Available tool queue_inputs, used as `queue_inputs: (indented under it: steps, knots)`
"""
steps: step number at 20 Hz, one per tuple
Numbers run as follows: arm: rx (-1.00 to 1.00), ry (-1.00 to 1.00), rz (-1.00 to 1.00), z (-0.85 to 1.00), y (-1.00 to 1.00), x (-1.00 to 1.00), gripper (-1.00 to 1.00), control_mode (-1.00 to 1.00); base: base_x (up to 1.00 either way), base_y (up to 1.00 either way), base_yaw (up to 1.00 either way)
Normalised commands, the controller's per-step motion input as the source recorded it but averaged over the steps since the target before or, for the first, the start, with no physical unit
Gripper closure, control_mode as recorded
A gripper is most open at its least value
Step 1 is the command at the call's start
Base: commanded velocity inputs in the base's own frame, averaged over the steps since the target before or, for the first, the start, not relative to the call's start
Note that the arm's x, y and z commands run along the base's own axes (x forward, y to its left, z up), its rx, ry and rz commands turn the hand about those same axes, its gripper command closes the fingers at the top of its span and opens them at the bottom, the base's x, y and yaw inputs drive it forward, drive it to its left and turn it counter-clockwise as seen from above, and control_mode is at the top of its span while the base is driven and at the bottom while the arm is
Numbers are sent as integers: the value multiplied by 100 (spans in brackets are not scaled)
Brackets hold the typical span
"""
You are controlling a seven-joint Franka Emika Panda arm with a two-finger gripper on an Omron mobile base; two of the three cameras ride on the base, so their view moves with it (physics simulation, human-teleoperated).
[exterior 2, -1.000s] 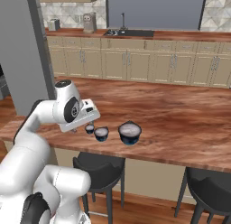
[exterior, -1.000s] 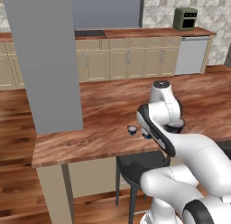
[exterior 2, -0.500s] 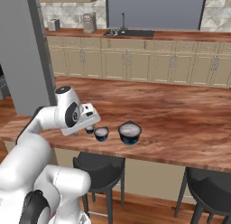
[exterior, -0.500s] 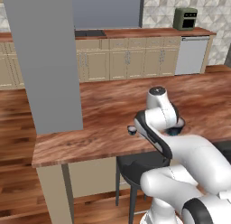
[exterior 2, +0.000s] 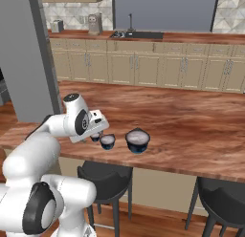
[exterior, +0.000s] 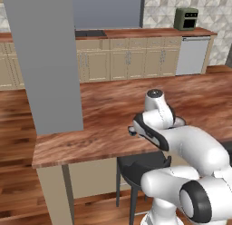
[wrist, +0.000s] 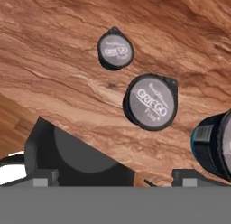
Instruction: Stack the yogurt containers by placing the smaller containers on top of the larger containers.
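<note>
The three cups stand in a row near the front edge of the wooden counter (exterior 2: 191, 131), none stacked on another. Taking the big cup (exterior 2: 137, 140) as the landmark: the mid cup (exterior 2: 107, 142) stands just beside it on its left in the right base view, apart from it, and the small cup (exterior 2: 95, 136) sits beyond the mid cup, partly hidden behind the hand. From the hand view, the small cup (wrist: 115, 49) and mid cup (wrist: 150, 101) show their grey printed lids from above, with the big cup (wrist: 215, 144) cut off at the frame's right edge. The gripper (wrist: 115, 175) hovers over the cups with its fingers spread wide, nothing between them. A black stool (exterior 2: 103, 176) stands under the counter edge, below the cups.
</note>
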Motion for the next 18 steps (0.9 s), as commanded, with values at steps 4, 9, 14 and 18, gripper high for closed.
queue_inputs:
  steps: [4, 9, 14, 18]
  knots:
    - [0, 0, 0, -21, 0, 26, -100, -100, 0, 0, 0]
    - [0, 0, 0, -22, 0, 1, -100, -100, 0, 0, 0]
    - [0, 0, 0, -20, -5, 0, -100, -100, 0, 0, 0]
    - [0, 0, 0, -12, -13, 1, -100, -100, 0, 0, 0]
